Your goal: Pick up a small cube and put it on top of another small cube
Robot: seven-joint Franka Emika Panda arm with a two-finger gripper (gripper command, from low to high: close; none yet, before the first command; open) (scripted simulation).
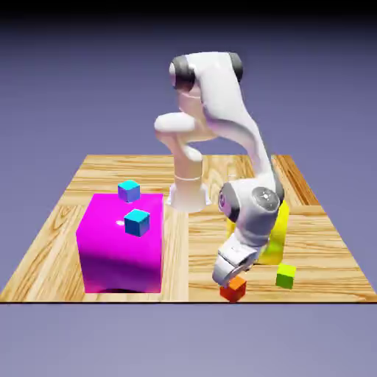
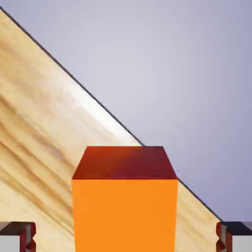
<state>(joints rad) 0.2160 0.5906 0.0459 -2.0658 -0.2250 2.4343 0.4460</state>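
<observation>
Gripper (image 2: 126,237) spread wide about the orange-red cube (image 1: 233,289), fingertips apart from its sides (hand view). The cube lies near the table's (image 1: 188,276) front edge; contact beneath it is probable, though poorly seen.

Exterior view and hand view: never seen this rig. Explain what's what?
One white robot arm on a wooden table, simulated. The exterior view comes from a fixed camera facing it; the hand view looks along the hand.

At the exterior view's left stands a big magenta block, with two small blue cubes, and, seen over it. At its right: a yellow block partly behind the arm, a small green cube, and an orange-red cube between the open fingertips. Nothing is gripped.
</observation>
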